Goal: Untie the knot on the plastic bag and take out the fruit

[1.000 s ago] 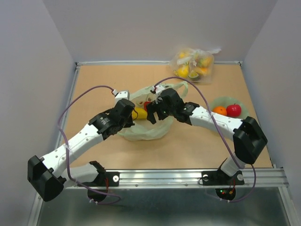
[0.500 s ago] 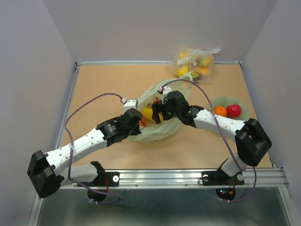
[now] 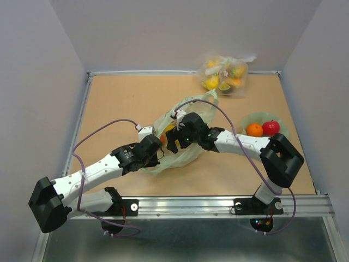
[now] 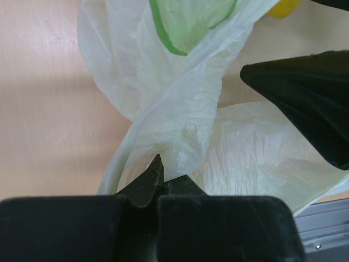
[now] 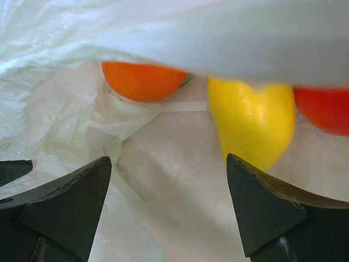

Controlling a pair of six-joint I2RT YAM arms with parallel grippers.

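Left gripper [image 4: 158, 176]: fingers pressed together, pinching a fold of the bag [image 4: 191, 103], a thin, pale green, translucent, crinkled film lying mid-table between the two arms. Right gripper [image 5: 169, 164]: black wedge-shaped fingers spread wide inside the bag's mouth, holding nothing. Just ahead of them on the film lie a smooth round orange [image 5: 143, 79], a glossy oblong yellow mango [image 5: 253, 123], and a red fruit [image 5: 327, 109] cut off by the frame edge. A small round mark on the film is unreadable. To the right, apart from the bag, a green dish [image 3: 260, 117] carries a second orange [image 3: 254, 129] and an apple [image 3: 271, 127].
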